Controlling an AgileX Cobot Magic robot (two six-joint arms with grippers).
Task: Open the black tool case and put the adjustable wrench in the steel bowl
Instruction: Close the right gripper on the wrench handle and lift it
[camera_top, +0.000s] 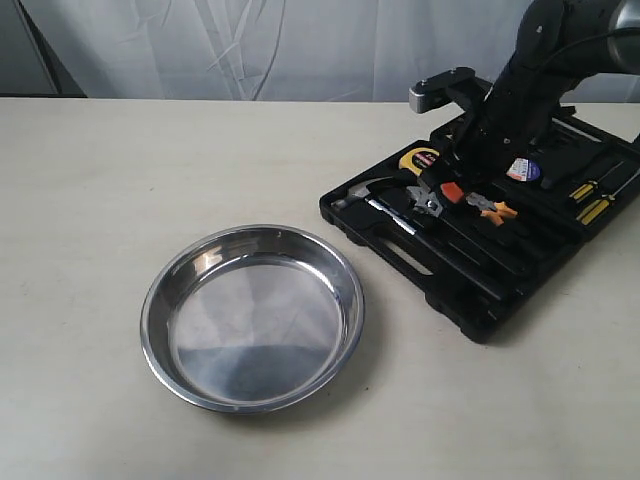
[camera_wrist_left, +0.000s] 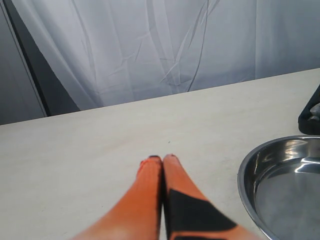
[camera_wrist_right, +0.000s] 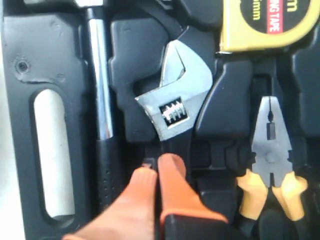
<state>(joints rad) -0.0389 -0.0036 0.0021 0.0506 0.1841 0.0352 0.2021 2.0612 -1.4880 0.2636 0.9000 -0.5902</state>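
The black tool case (camera_top: 470, 300) lies open at the right of the table. My right gripper (camera_top: 445, 190) (camera_wrist_right: 158, 165) is shut just above the black handle of the adjustable wrench (camera_top: 426, 200) (camera_wrist_right: 172, 107). The wrench's silver jaw head sits in its recess, between the hammer and the pliers. The steel bowl (camera_top: 150, 310) (camera_wrist_left: 245, 175) stands empty on the table left of the case. My left gripper (camera_wrist_left: 162, 159) is shut on nothing, high over bare table beside the bowl. It does not show in the exterior view.
Also in the case are a silver-headed hammer (camera_top: 365, 195) (camera_wrist_right: 100, 75), a yellow tape measure (camera_top: 418, 158) (camera_wrist_right: 265, 22), orange-handled pliers (camera_top: 490, 208) (camera_wrist_right: 270, 150) and yellow screwdrivers (camera_top: 590, 200). A corner of the case (camera_wrist_left: 310, 117) shows past the bowl. A white curtain hangs behind the table.
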